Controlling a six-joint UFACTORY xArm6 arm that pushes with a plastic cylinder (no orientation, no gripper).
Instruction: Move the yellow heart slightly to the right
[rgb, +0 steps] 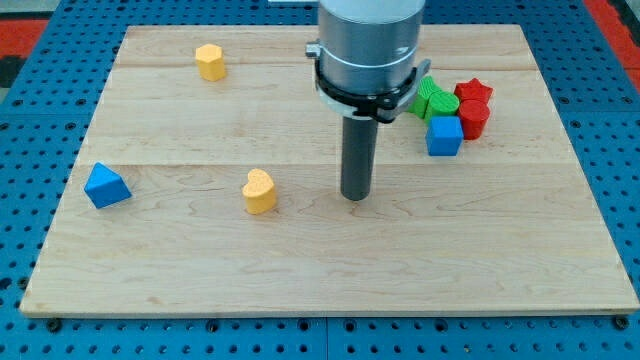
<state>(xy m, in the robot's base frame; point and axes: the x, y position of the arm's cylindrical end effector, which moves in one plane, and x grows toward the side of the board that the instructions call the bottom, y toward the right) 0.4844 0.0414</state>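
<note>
- The yellow heart (259, 190) is a small, chunky block, orange-yellow, standing on the worktop (200, 270) with its lobed face turned up; its sides look a shade darker than its top.
- It sits in the lower left-centre of the worktop, a little below the mid-height of the board.
- My tip (356, 196) rests on the worktop to the view's right of the heart, near it but clearly apart, at about the same height in the view.
- The arm has no fingers: only the dark rod under a grey collar, so there is nothing holding or opening.
- Counted from the view's left: one blue triangle (106, 186) near the left edge; one yellow block (210, 61), shape unclear, near the top; the one heart.
- On the view's right, a tight cluster: two green blocks (434, 100), partly hidden behind the collar; one blue cube (444, 135) just below them; two red blocks (474, 104), one above the other, touching the cube's right side.
- That makes two yellow, two blue, two green, two red.
- The worktop is pale wood in planks, its grain running left to right.
- Around it lies a blue perforated base (30, 120), with a bit of red at the top corners.
</note>
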